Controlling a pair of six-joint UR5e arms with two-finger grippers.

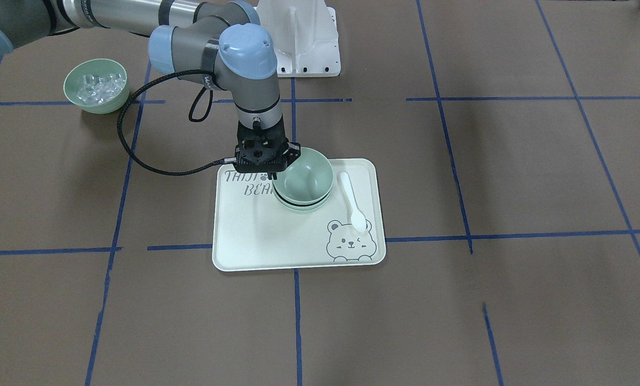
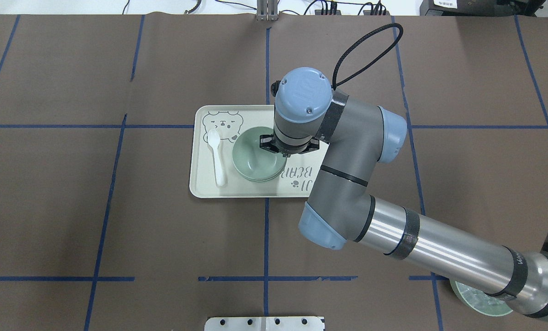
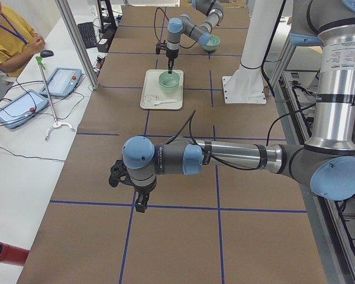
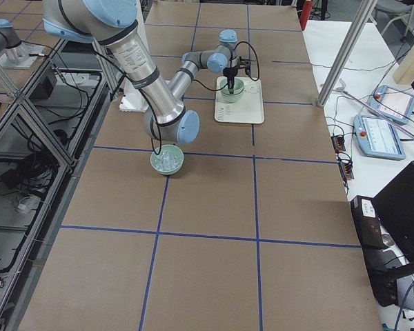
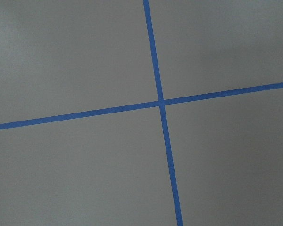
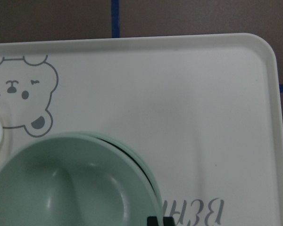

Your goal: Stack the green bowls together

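Nesting stage | right gripper is positioned at the robot-right rim of the green bowls | fingers nearly closed

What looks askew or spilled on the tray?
Nothing spilled. The stacked pale green plastic bowls sit upright on the cream tray, the top one slightly off-centre at the right gripper; the white plastic spoon lies beside them.

Right gripper: closed on a green bowl's rim.
Left gripper: seen only from the side, empty, finger opening unclear.
Green bowls: lower ones hidden beneath the top one, only rims show.
Ice bowl: in the overhead view mostly under the right forearm.
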